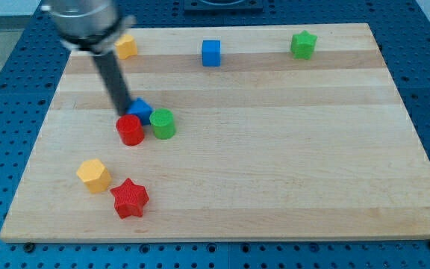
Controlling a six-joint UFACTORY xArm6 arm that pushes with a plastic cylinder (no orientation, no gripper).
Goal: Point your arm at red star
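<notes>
The red star lies near the view's bottom left of the wooden board, just right of and below a yellow block. My tip is at the end of the dark rod, well above the star. It stands at the top edge of a red cylinder and against the left side of a blue block. A green cylinder sits just right of the red cylinder.
A yellow block lies at the top left, partly behind the arm. A blue cube lies at the top middle. A green star lies at the top right.
</notes>
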